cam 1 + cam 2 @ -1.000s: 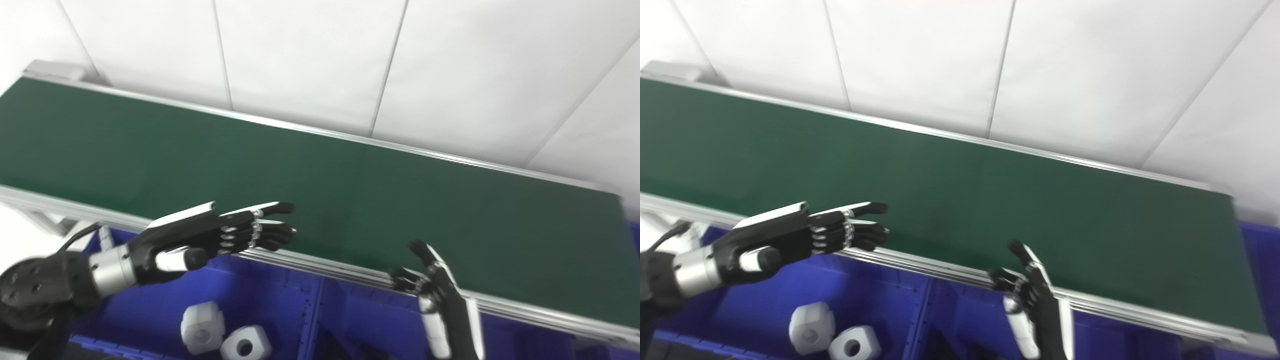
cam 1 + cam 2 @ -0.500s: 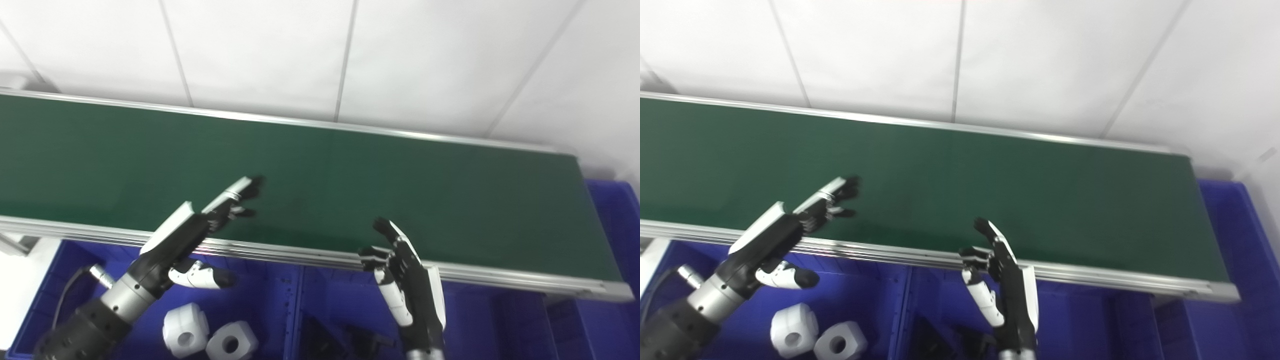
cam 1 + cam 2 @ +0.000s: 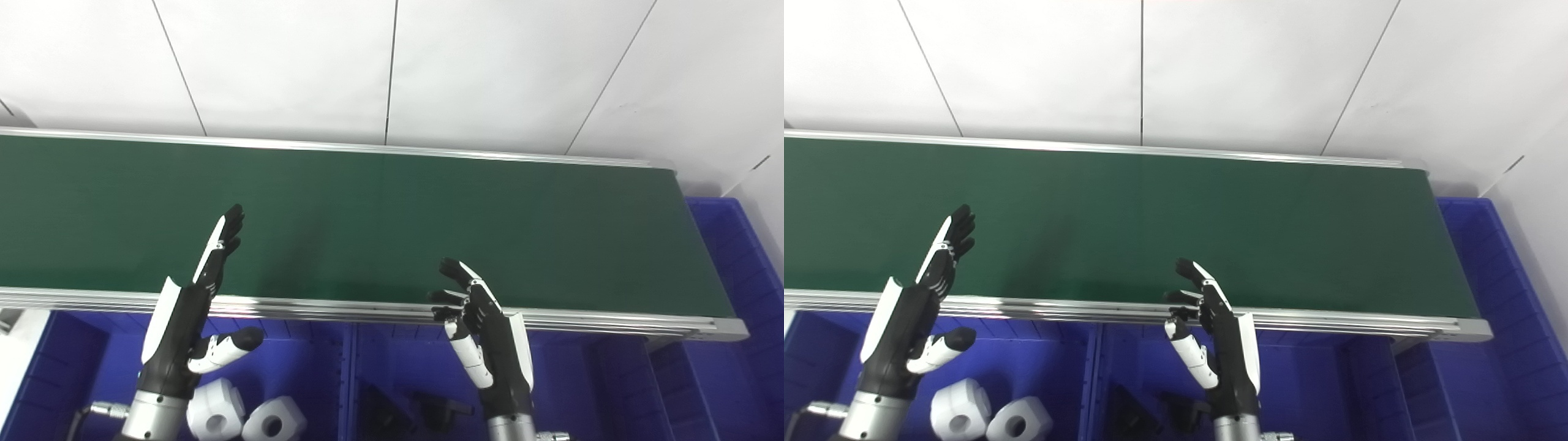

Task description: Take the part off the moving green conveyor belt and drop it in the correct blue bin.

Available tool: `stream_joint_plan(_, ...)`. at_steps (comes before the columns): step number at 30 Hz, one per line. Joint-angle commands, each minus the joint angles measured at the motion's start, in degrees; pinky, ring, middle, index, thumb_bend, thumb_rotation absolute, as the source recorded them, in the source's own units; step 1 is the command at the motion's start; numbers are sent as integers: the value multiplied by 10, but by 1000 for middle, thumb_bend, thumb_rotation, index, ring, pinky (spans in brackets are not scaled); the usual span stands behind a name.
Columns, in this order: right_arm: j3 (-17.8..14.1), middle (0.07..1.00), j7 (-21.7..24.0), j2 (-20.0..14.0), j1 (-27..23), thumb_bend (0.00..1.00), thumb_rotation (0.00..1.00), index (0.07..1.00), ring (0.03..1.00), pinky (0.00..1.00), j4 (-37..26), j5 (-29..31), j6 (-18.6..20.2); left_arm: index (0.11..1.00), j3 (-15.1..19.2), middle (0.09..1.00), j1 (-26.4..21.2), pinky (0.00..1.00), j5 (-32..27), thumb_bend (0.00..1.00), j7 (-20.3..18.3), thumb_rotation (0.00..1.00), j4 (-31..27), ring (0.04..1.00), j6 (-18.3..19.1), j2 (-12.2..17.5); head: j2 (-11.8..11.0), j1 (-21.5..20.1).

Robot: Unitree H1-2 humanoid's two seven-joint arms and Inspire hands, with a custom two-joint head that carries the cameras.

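Observation:
The green conveyor belt (image 3: pixel 392 220) runs across the picture and carries no part. My left hand (image 3: pixel 190 312) stands upright at the belt's near rail, fingers stretched over the belt, thumb out to the right, open and holding nothing. My right hand (image 3: pixel 484 331) is raised at the rail near the middle, fingers apart and a little curled, open and holding nothing. Below the rail lie blue bins (image 3: pixel 294 361). Two white hexagonal parts (image 3: pixel 245 416) lie in the left bin. Dark parts (image 3: pixel 422 410) lie in the middle bin.
A white panelled wall stands behind the belt. Another blue bin (image 3: pixel 741 245) sits past the belt's right end. A silver aluminium rail (image 3: pixel 612 318) edges the belt's near side.
The camera has swung, so the belt now looks level. My left hand turned from lying sideways to standing upright. My right hand rose a little; both stay open.

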Motion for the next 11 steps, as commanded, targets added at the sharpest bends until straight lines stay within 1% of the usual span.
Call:
stream_joint_plan(1,13,835,-1,20,0,822,912,838,688,607,-28,6,4,1000,-9,1000,12,999,-30,926,10,854,-33,1000,10,-7,0,6)
stream_joint_plan(4,9,845,1,14,2,798,906,841,690,619,-33,10,5,1000,-18,1000,30,1000,-42,876,11,871,-56,1000,27,-10,1,10)
stream_joint_plan(5,7,847,2,10,2,795,905,841,690,620,-33,13,2,1000,-23,1000,40,1000,-47,870,12,874,-63,1000,31,-11,1,18)
stream_joint_plan(6,5,854,3,6,2,784,903,842,690,616,-34,17,1,1000,-27,1000,50,1000,-52,840,12,881,-68,1000,34,-12,0,22)
stream_joint_plan(9,1,850,5,-2,3,786,905,835,688,615,-35,23,-1,1000,-34,1000,68,1000,-61,800,14,880,-72,1000,38,-14,0,30)
stream_joint_plan(11,0,848,7,-6,5,792,905,833,691,619,-38,26,2,1000,-36,1000,74,1000,-65,800,18,878,-71,1000,39,-16,-1,35)
